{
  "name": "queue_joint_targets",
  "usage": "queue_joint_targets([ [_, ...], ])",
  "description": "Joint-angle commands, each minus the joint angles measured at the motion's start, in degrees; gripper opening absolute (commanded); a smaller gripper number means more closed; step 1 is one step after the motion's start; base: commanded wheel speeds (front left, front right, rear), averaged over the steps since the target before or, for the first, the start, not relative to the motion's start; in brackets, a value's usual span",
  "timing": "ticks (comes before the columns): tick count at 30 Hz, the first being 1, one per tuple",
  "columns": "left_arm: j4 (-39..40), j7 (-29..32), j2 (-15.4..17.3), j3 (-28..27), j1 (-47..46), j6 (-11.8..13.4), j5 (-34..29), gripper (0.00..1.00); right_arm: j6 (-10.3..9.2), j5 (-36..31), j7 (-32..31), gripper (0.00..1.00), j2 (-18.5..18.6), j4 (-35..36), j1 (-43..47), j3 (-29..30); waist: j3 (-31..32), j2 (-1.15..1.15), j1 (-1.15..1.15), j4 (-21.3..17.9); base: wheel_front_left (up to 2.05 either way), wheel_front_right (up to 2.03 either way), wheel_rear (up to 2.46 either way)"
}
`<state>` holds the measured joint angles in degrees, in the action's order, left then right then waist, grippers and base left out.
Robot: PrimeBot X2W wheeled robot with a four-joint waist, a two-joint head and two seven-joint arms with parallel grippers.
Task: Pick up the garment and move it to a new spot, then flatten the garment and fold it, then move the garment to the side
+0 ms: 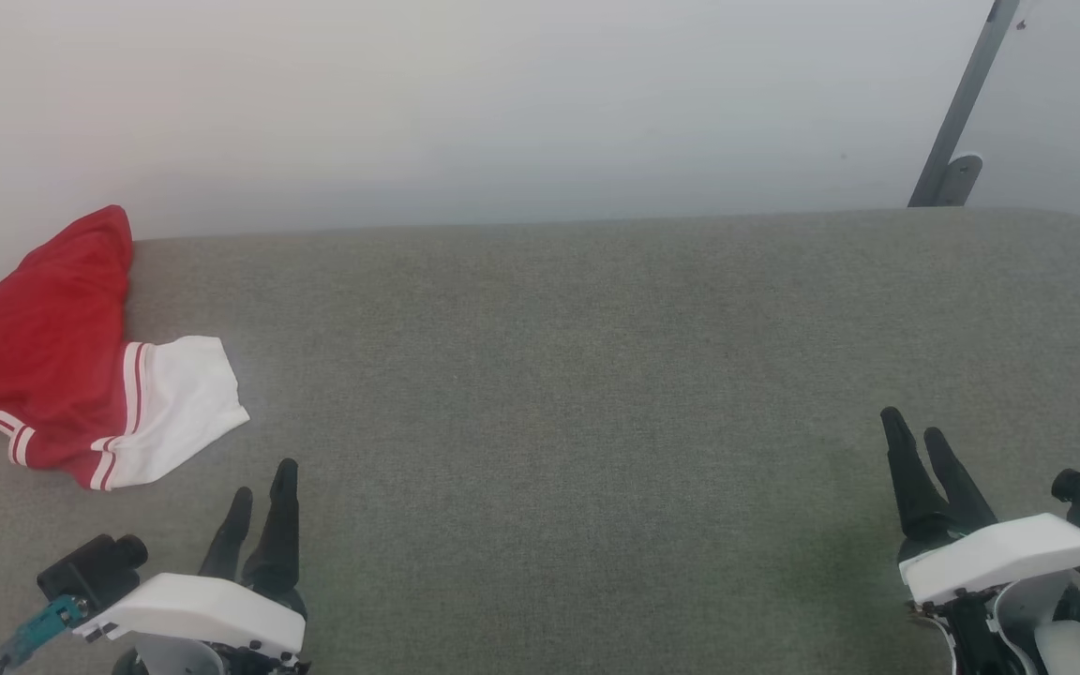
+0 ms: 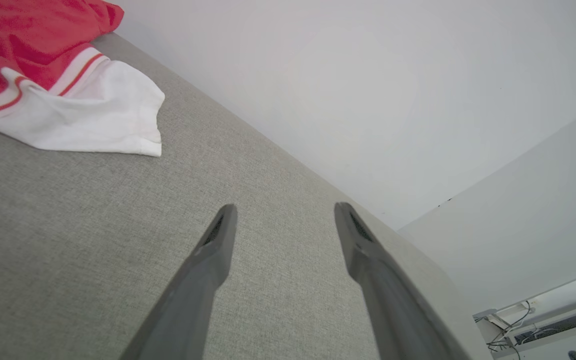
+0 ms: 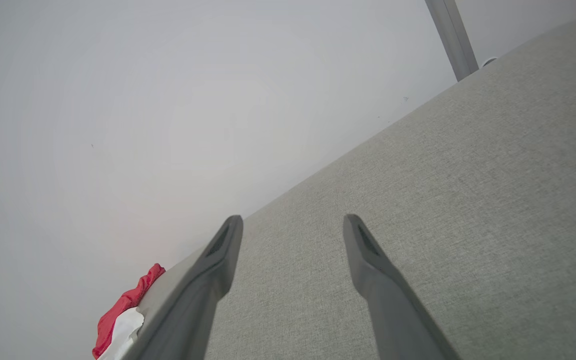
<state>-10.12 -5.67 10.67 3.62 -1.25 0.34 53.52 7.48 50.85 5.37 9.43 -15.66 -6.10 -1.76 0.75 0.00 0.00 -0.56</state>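
Hovering over a grey fabric surface, both grippers stand spread and empty, the job apparently not yet begun.
Head view: the garment lies crumpled at the surface's far left edge against a pale wall, near the left gripper and well apart from the right gripper; a grey pole leans at right. Left wrist view: parted fingers, white sleeve ahead. Right wrist view: parted fingers over bare cloth. Lifting, flattening, folding and setting aside all seem left.

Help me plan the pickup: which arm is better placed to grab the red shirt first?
Left, I'd judge. The garment lies bunched at the grey surface's left end, just ahead of the left arm, its jaws open. The right arm, jaws also open, sits at the opposite end.
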Motion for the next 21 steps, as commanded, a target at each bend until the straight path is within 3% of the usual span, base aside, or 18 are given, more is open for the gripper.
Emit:
queue_joint_targets([
  [1, 0.86, -0.55, 0.81, 0.23, -0.27, 0.28, -1.74, 1.0, 0.02, -1.39, 0.62, 1.0, 0.58, 0.62, -1.15, -0.16, 0.03, 0.0, 0.0, -0.01, 0.0, 0.0, 0.0],
  [21, 2.14, -3.59, 2.03, -0.58, 0.69, 0.47, -13.56, 1.0, 0.01, -12.04, 3.39, 1.0, 2.1, 1.96, -0.78, 0.07, 0.2, 0.0, 0.0, -0.14, 0.0, 0.0, 0.0],
])
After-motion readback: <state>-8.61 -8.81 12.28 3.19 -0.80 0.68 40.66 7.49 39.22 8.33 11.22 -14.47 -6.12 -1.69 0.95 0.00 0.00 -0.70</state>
